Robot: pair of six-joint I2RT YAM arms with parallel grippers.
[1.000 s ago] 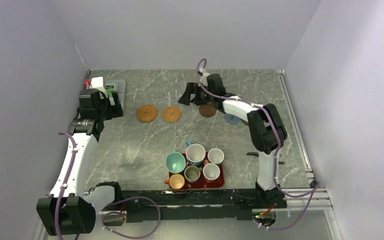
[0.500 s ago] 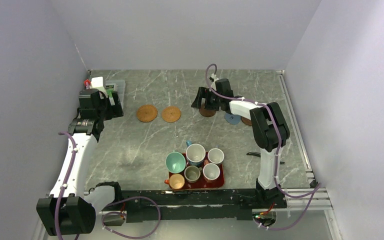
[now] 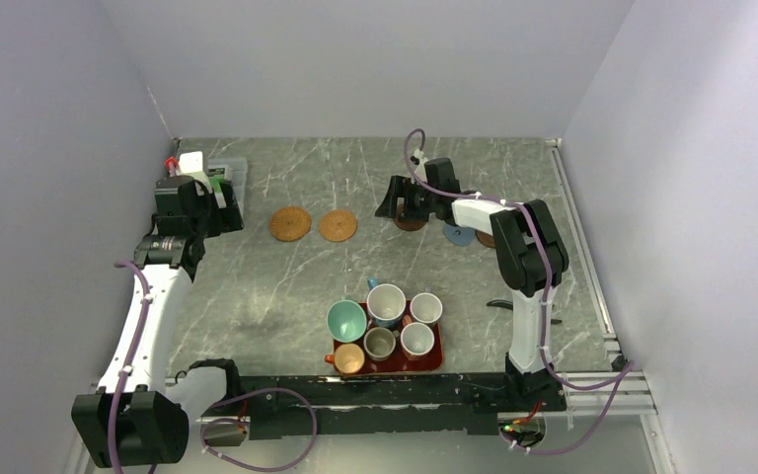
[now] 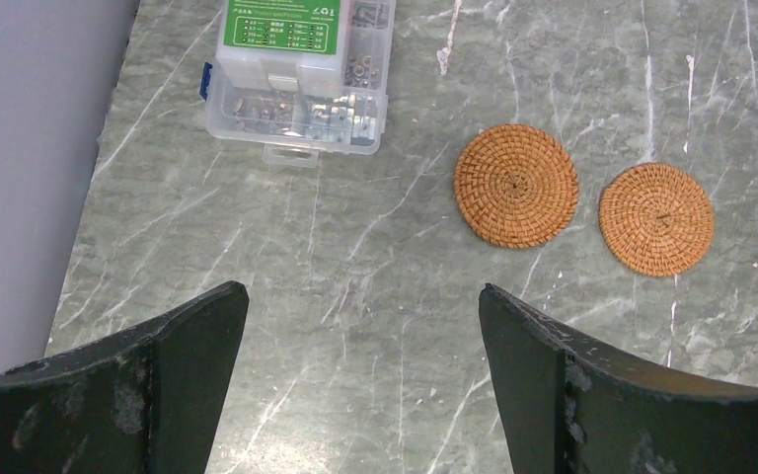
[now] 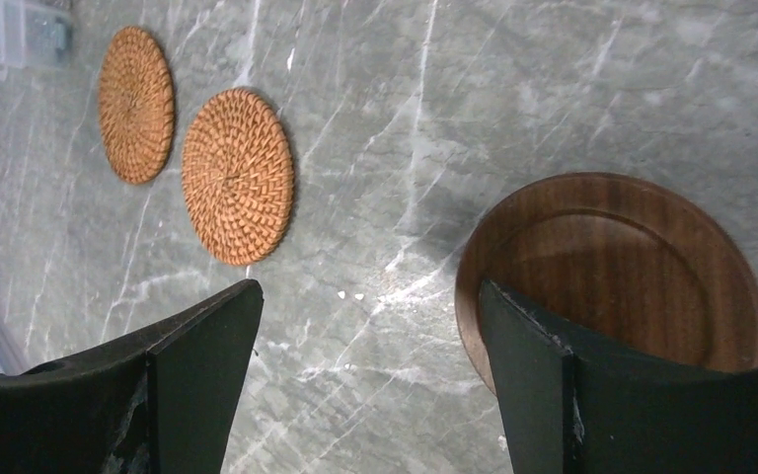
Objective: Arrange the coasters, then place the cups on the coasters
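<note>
Step in hand: arranging the coasters; the cups (image 3: 386,302) are not yet touched.
Right pincer (image 5: 367,292): open and gripping nothing, reaching low over the far part of the surface (image 3: 286,286), one finger overlapping the rim of the dark brown coaster (image 5: 622,267).
Left pincer (image 4: 362,291): open and empty, poised above the left side, near a clear parts box (image 4: 296,69).
Row so far: two woven coasters (image 5: 237,176) lie flat side by side, apart, with the dark brown coaster further right across a wider gap.
Waiting: a blue-grey coaster (image 3: 459,235) lies beside the right forearm, partly hidden; the remaining coasters cannot be made out.
Cups: six, crowded together on the red tray (image 3: 438,357) at the near edge.
Next move (judged): the thin disc lies flush, so the jaws must straddle its rim to lift or nudge it into line with the woven pair.
</note>
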